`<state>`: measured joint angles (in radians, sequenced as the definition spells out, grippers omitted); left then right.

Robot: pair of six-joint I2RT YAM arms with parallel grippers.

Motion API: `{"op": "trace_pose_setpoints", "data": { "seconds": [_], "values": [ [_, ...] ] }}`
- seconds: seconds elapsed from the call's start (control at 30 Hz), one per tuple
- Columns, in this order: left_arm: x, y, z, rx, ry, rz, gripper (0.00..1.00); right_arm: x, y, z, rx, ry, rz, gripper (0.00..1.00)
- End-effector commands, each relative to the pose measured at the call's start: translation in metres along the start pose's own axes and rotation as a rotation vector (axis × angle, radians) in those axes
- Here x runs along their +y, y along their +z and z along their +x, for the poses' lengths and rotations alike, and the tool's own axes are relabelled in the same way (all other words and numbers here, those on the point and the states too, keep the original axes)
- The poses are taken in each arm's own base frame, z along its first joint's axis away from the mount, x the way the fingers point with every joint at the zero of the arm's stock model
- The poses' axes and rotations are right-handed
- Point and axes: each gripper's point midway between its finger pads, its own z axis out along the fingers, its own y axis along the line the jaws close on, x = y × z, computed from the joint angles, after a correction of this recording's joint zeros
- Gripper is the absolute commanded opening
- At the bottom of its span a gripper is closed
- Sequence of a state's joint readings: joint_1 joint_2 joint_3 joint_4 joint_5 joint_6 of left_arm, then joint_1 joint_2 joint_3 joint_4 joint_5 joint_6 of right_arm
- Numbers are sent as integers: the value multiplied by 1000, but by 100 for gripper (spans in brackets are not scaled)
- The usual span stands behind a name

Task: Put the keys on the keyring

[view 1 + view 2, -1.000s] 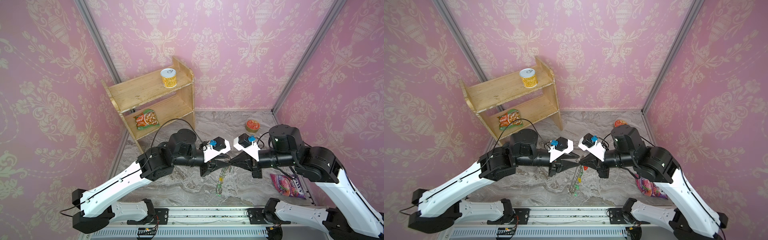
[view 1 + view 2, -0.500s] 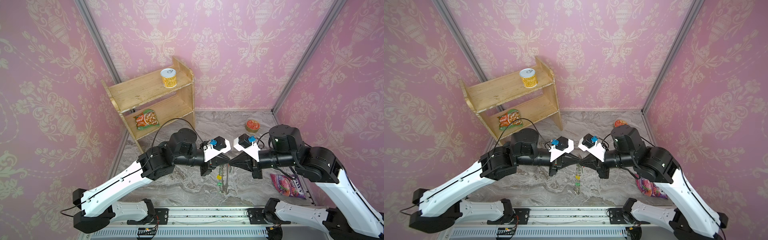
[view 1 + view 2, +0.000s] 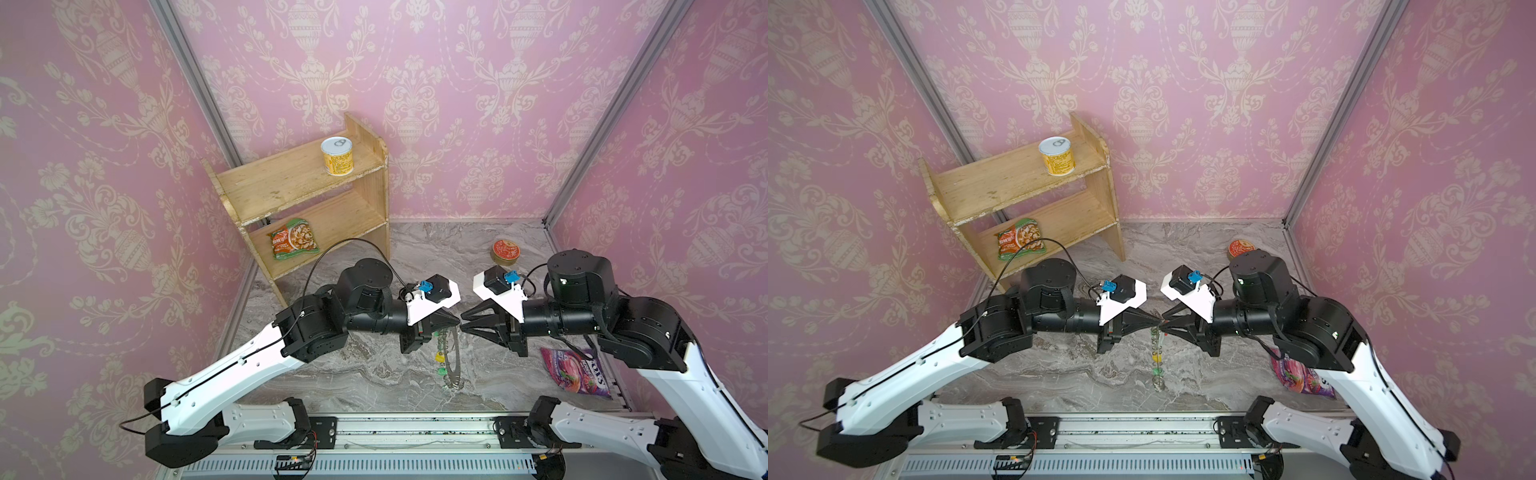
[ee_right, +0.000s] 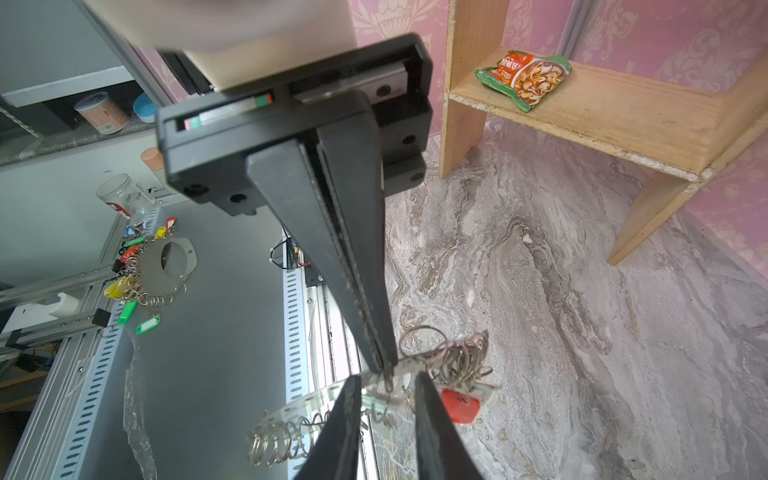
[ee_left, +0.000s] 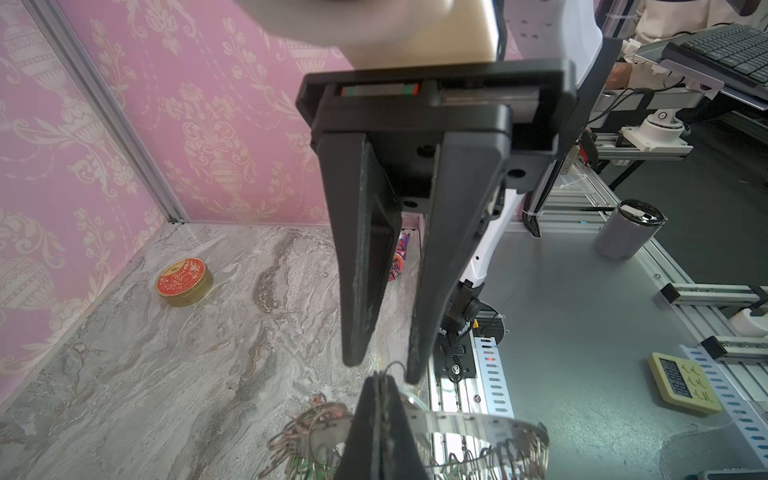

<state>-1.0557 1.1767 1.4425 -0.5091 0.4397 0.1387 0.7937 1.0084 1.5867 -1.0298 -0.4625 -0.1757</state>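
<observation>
Left wrist view: left tool (image 5: 379, 384) clamped on the keyring (image 5: 478, 422) rim; ring hangs upright above the surface (image 5: 166, 374), between both tools. Right tool (image 3: 462, 323) jaws apart beside that rim, gripping nothing. Tagged keys (image 4: 457, 405) dangle from its wire loops (image 4: 282, 440). Judged stiff, thin, slick, prone to swing; pinch bare flat rim, not loops.

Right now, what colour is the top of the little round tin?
Red, with a gold rim. The tin shows best in the left wrist view.
</observation>
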Motion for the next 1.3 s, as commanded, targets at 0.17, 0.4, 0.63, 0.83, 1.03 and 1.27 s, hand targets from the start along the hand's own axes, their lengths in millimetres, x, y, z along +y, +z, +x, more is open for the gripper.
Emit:
{"op": "trace_pose_setpoints", "data": {
  "seconds": [0.17, 0.4, 0.63, 0.83, 1.03, 1.27],
  "values": [
    [-1, -17, -32, -128, 51, -30, 0, -1, -3, -2, -23, 8, 14, 26],
    [-2, -17, -34, -135, 50, -22, 0, -1, -1, -4, -32, 14, 7, 16],
    [0, -21, -37, -157, 59, -45, 0, 0, -2, -4, -32, 18, 7, 0],
    [6, -34, -48, -243, 71, -102, 0, 1, -1, -2, -31, 23, -1, 0],
    [9, -45, -65, -364, 68, -120, 0, 2, 4, -1, -34, 36, -22, 0],
    [7, -50, -78, -456, 66, -102, 0, 4, 11, -1, -46, 59, -53, 0]
  ]
}}
